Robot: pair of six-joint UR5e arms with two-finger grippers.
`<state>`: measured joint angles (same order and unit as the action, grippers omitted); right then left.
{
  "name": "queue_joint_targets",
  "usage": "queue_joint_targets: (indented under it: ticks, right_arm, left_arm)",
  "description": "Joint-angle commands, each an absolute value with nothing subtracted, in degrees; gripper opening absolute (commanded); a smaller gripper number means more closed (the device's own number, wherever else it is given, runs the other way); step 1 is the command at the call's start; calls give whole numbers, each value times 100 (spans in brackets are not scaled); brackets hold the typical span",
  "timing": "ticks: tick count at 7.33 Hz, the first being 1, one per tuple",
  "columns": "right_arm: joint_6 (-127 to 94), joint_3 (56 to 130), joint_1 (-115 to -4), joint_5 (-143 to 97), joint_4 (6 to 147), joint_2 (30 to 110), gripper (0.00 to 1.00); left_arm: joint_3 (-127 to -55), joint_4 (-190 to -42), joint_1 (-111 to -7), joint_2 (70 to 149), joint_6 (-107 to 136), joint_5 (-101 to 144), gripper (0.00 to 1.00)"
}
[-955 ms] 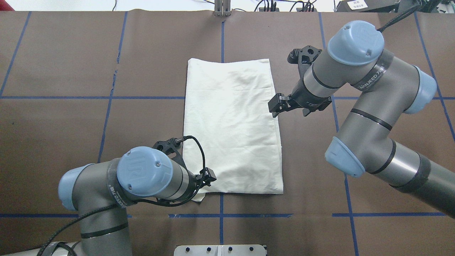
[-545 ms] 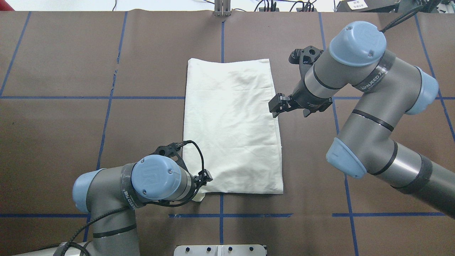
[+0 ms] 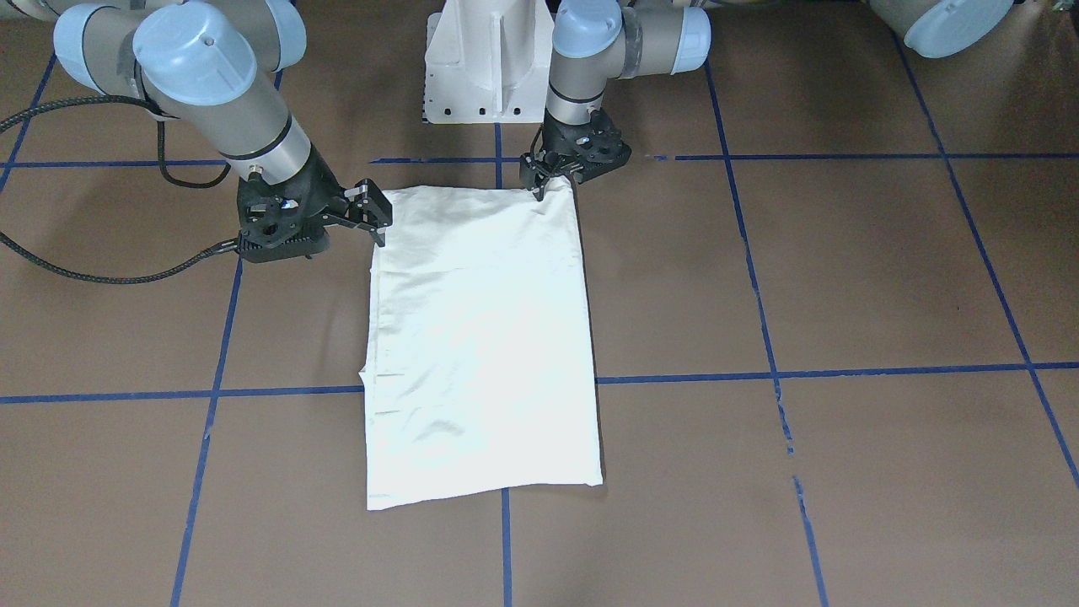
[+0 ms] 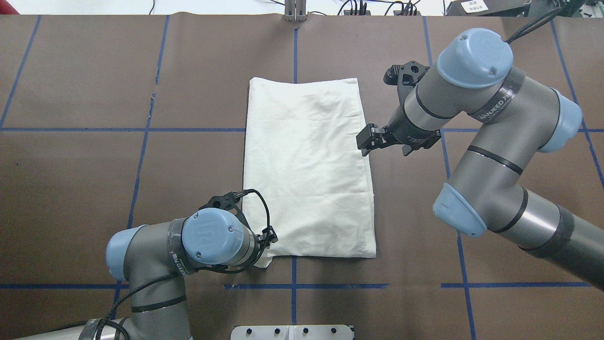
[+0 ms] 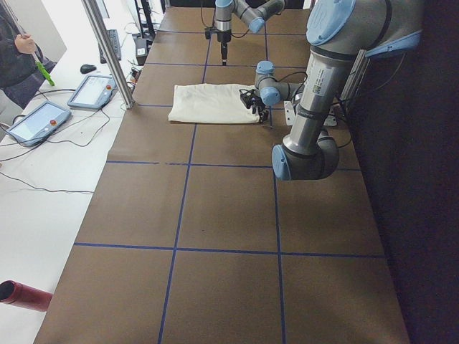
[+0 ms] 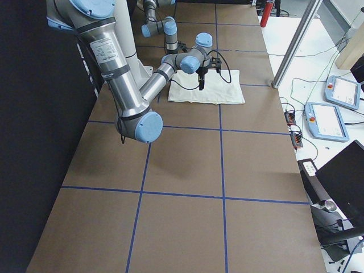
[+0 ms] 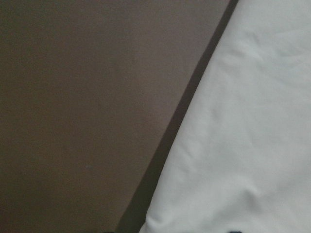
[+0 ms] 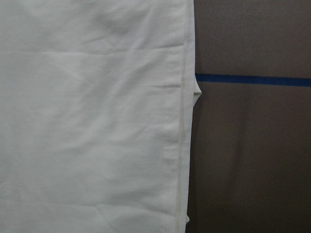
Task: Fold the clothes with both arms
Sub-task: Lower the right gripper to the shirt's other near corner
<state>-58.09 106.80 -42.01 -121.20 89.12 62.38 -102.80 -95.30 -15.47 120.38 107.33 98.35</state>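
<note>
Overhead exterior: shirt (image 4: 306, 170) flat at mid-table, folded to a long cream rectangle, plain side up, no print in sight. Right gripper (image 4: 364, 141) poised just over the right long edge, towards the far half; jaws seemingly parted, nothing held. Left gripper (image 3: 539, 181) hidden from this angle under its own wrist, at the near left corner.

Exterior front-facing, by contrast: left gripper pointing straight down, tips touching or all but touching that corner. Not yet closed on cloth. Left wrist-mounted: only the cloth edge against the brown table (image 7: 73, 97), no fingers. Right wrist-mounted: stacked hems along the right edge, with a small tab (image 8: 196, 93) poking out beside the blue tape line (image 8: 252, 80).

Likely step: taking hold for a crosswise fold, near end over to far end. To do it well:
- Pinch every layer at the corner, not just the top one.
- Bring the right gripper down to the matching near right corner before any lift.
- Raise both ends together and level.
- Carry rather than drag, keeping the long edges lined up all the way over.
</note>
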Motion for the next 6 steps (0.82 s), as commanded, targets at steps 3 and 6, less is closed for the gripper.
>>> queue_joint_targets:
  ticks: [3, 6]
  right_arm:
    - [-5810, 10670, -4201, -12120, 8912, 6240, 100]
    - [-6106, 10714, -4140, -12103, 8912, 6293, 100]
  left_arm:
    - [-10318, -9545, -1599, 12032, 10696, 9817, 11]
    - [-10608, -9527, -1626, 12032, 10117, 9844, 0]
